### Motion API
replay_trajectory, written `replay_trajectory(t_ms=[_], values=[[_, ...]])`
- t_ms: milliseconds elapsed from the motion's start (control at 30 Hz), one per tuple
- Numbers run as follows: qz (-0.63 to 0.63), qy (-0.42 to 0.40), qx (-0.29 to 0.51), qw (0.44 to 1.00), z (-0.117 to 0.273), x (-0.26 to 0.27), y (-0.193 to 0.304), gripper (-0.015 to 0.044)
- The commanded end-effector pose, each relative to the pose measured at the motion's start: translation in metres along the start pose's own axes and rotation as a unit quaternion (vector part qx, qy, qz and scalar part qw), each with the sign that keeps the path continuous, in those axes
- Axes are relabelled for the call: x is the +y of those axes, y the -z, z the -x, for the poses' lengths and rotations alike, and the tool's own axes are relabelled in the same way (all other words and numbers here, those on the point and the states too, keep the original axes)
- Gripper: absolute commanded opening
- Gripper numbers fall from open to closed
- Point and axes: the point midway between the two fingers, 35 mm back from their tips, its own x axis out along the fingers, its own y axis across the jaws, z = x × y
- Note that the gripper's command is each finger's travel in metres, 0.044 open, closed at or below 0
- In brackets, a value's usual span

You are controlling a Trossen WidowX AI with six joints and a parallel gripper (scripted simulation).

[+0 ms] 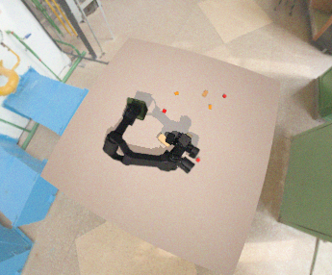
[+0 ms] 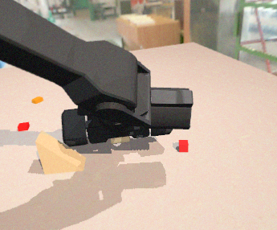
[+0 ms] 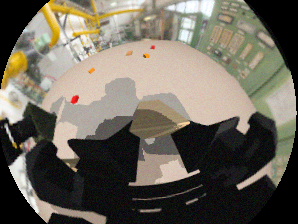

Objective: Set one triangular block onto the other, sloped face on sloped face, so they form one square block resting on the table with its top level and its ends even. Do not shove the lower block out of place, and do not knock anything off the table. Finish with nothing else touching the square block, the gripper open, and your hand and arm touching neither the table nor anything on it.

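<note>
One tan triangular block (image 2: 59, 158) (image 1: 163, 139) stands on the table, left of the gripper in the exterior view; a sliver of it (image 3: 72, 163) shows behind the left finger in the wrist view. The gripper (image 3: 154, 134) (image 2: 119, 133) is low over the table and shut on the other triangular block (image 3: 156, 119) (image 2: 120, 140), which sits between the fingertips in the wrist view. Most of that block is hidden in the exterior view and all of it in the top view. Whether it touches the table is not clear.
A red cube (image 2: 183, 145) (image 1: 197, 160) lies close to the gripper's far side from the standing block. Another red cube (image 1: 164, 111) (image 2: 23, 126) and an orange piece (image 1: 176, 93) (image 2: 37, 100) lie farther off. More small orange and red pieces lie beyond.
</note>
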Motion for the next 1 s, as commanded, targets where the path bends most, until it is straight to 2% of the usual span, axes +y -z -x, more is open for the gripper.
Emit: replay_trajectory(t_ms=[0, 67, 200, 233, 433, 967], values=[[-0.002, -0.001, 0.0, 1.0, -0.001, 0.0, 0.0, 0.0125], [-0.002, -0.001, 0.0, 1.0, -0.001, 0.0, 0.0, 0.0111], [-0.002, -0.001, 0.0, 1.0, 0.0, 0.0, 0.0, 0.0006], [-0.001, 0.0, 0.0, 1.0, 0.001, 0.0, -0.002, 0.0], [0.001, -0.001, 0.023, 1.0, 0.001, 0.0, -0.005, 0.0], [0.001, -0.003, 0.227, 0.974, -0.002, 0.0, -0.037, 0.0]])
